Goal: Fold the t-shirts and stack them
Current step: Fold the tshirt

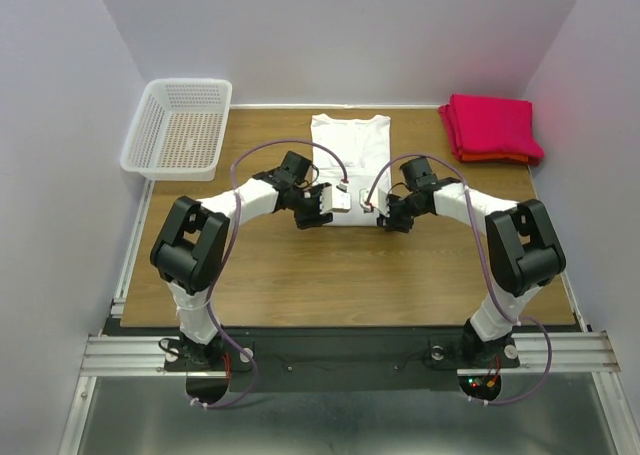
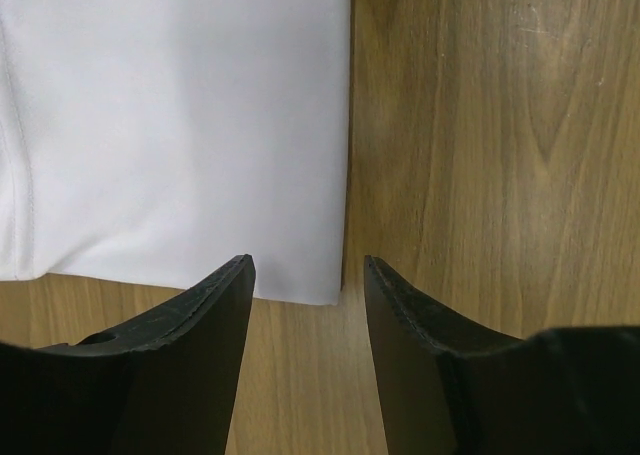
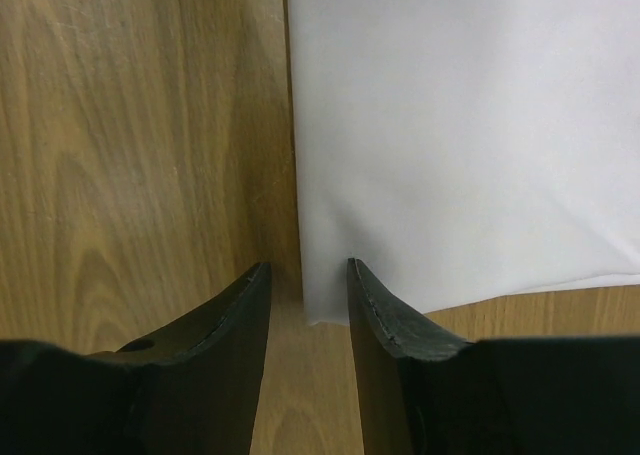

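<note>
A white t-shirt (image 1: 348,150) lies flat at the back middle of the table, folded into a long narrow strip with its collar away from me. My left gripper (image 1: 323,207) hangs over its near left corner and my right gripper (image 1: 384,211) over its near right corner. In the left wrist view the shirt's corner (image 2: 318,275) reaches just between the open jaws of the left gripper (image 2: 308,265). In the right wrist view the shirt's other corner (image 3: 325,290) sits between the narrower, still open jaws of the right gripper (image 3: 308,267). A stack of folded red t-shirts (image 1: 490,127) rests at the back right.
A white lattice basket (image 1: 180,125) stands at the back left, partly off the table's edge. Bare wooden table (image 1: 350,275) lies between the shirt and the arm bases. Grey walls close in on both sides.
</note>
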`<state>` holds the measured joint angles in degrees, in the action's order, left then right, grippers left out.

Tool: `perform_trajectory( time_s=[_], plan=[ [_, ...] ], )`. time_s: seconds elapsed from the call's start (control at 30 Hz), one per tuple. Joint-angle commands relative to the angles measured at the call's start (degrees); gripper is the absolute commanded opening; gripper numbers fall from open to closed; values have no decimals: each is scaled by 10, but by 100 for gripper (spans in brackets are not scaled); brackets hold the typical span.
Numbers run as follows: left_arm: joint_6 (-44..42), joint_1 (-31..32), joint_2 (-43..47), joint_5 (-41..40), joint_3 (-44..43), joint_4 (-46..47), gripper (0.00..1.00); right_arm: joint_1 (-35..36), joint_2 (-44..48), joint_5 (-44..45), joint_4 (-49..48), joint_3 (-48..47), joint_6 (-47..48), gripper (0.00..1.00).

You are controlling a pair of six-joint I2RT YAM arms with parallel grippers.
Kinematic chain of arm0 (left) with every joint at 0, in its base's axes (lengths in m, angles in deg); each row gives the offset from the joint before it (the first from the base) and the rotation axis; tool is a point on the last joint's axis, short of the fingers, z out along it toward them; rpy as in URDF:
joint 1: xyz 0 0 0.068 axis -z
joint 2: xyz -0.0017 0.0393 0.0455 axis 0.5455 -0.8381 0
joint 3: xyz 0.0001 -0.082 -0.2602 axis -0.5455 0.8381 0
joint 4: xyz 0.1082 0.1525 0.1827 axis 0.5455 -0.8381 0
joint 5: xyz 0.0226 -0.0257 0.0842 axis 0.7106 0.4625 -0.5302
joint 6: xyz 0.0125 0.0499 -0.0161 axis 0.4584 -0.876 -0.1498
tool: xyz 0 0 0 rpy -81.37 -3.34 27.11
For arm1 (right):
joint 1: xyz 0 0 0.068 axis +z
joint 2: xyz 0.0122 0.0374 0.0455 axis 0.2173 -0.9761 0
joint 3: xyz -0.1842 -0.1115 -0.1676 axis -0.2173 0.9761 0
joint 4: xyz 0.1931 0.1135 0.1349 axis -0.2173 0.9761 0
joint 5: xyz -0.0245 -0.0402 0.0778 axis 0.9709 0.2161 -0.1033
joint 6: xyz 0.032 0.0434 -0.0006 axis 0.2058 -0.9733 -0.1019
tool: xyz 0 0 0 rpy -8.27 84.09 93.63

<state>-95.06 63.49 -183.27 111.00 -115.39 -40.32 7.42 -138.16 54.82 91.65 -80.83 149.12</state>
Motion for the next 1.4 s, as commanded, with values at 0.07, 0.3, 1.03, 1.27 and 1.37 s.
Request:
perform_trajectory(
  time_s=[0.07,0.3,1.03,1.27,1.37],
  plan=[
    [-6,5,-20,-4,-9,6,56,4,-20,20,-45,15,29,39],
    [-25,12,-33,-6,-3,-5,52,4,-24,25,-52,26,28,31],
    [0,-21,54,22,-33,-78,0,4,72,43,-3,-46,-93,1],
    [3,-6,139,38,28,-103,0,9,167,17,85,-15,-92,1],
    [7,8,187,59,48,-156,0,16,216,-21,179,-19,-92,1]
  ],
)
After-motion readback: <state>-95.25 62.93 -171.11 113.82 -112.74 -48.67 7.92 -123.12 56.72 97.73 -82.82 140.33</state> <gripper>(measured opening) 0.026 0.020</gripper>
